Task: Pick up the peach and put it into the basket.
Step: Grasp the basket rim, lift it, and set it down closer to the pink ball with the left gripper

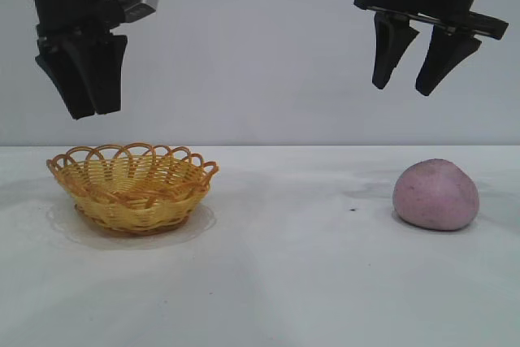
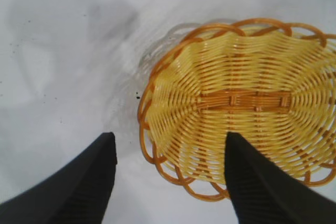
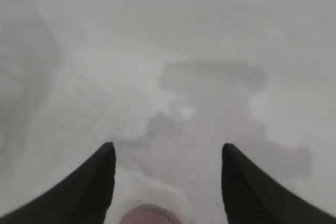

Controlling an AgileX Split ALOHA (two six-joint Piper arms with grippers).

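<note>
The right tool (image 1: pixel 417 79) hangs open and empty above the peach (image 1: pixel 435 194), which sits untouched on the table (image 1: pixel 309 282). The left tool (image 1: pixel 81 99), also open and empty, hovers over the basket (image 1: pixel 132 187), which holds nothing. Grasping, carrying and dropping all remain to be done.

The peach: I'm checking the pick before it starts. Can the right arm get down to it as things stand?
Probably yes. The right gripper hangs open above the peach, slightly toward the basket side. Nothing stands between them, and the peach sits alone on the table. The open jaws look about wide enough.
</note>
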